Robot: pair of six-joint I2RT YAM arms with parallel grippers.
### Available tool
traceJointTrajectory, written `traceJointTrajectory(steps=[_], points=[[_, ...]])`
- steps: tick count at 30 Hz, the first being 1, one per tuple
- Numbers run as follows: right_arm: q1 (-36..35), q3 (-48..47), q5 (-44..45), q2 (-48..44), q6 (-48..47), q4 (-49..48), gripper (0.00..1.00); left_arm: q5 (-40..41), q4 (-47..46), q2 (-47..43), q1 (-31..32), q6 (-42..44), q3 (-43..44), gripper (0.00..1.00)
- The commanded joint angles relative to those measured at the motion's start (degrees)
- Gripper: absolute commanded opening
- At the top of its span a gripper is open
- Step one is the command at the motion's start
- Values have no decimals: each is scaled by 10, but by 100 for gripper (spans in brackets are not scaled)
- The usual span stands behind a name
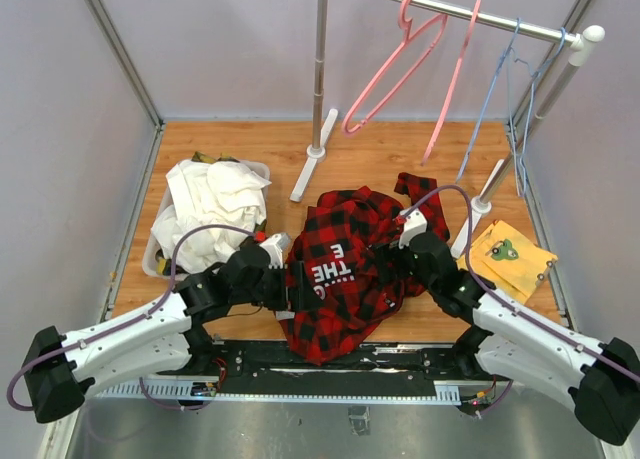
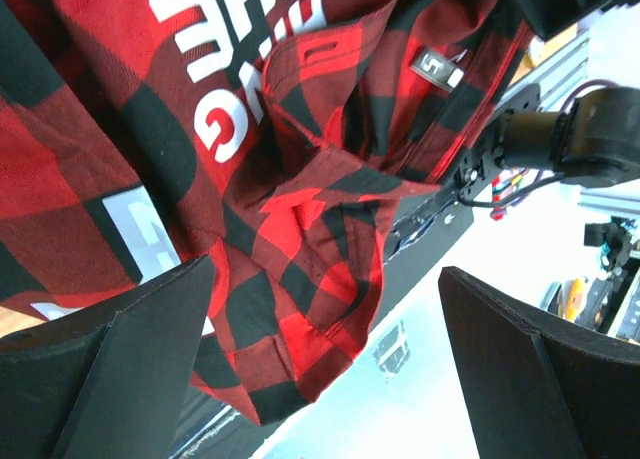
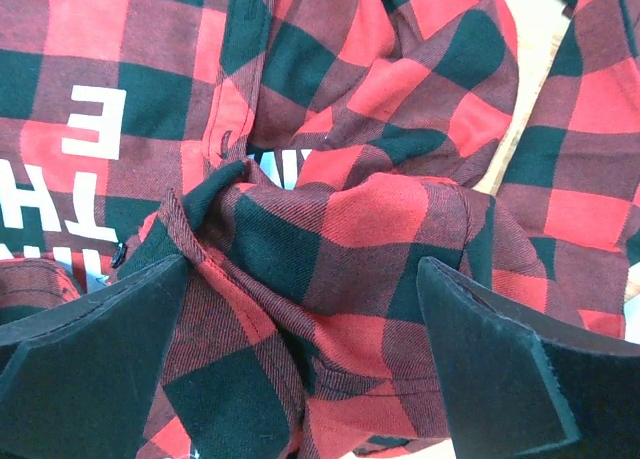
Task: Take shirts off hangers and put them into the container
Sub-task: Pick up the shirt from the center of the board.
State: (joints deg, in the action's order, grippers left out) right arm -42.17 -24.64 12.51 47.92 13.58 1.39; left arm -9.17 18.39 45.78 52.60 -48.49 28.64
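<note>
Container [image 1: 151, 259]: a white perforated plastic basket is sitting at the left of the wooden table [image 1: 230, 139], its rim mostly hidden by a crumpled white shirt [image 1: 212, 207] heaping above it; a sliver of yellow-green plaid [image 1: 204, 159] is peeking out at the back edge. Left gripper [image 2: 325, 379]: its matte black wedge jaws are standing wide apart and gripping nothing, with cloth hanging just beyond them. Red-and-black plaid shirt [image 1: 345, 274]: soft woven flannel is lying bunched at centre and draping over the near edge; white block letters are showing "THE", a "G" and another "E", the remainder folded away, and a small grey neck tag [image 2: 438, 69] is proving unreadable. Right gripper [image 3: 305, 369]: jaws are likewise spreading wide, with folds lying between them unpinched. 2 pink hangers [image 1: 400, 64] and 2 thin blue hangers [image 1: 495, 104] are hanging bare.
</note>
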Motion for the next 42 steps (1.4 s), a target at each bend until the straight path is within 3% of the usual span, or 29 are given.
traceJointTrajectory(steps=[1,7,14,18,23,27,28,32,36,42], points=[[11,8,-2,30,4,-43,98,18,-46,10,24,-35,-31,100],[14,24,-155,25,-61,-63,98,22,-113,51,26,-39,-73,100],[20,10,-244,52,-75,-23,98,19,-203,92,55,-65,-125,100],[21,-22,-356,88,-76,0,88,37,-271,67,56,-112,-170,100],[20,-44,-432,101,-81,27,74,89,-260,6,57,-129,-185,100],[14,-40,-494,78,-81,6,70,109,-235,-34,56,-131,-186,100],[10,-41,-506,69,-64,1,62,112,-231,-43,57,-134,-187,100],[4,-48,-557,42,-35,-13,59,121,-228,-81,57,-133,-198,100],[3,-56,-563,5,-16,-10,66,132,-241,-101,56,-136,-206,100],[4,-47,-420,-89,-35,33,74,123,-279,-59,56,-123,-181,100]])
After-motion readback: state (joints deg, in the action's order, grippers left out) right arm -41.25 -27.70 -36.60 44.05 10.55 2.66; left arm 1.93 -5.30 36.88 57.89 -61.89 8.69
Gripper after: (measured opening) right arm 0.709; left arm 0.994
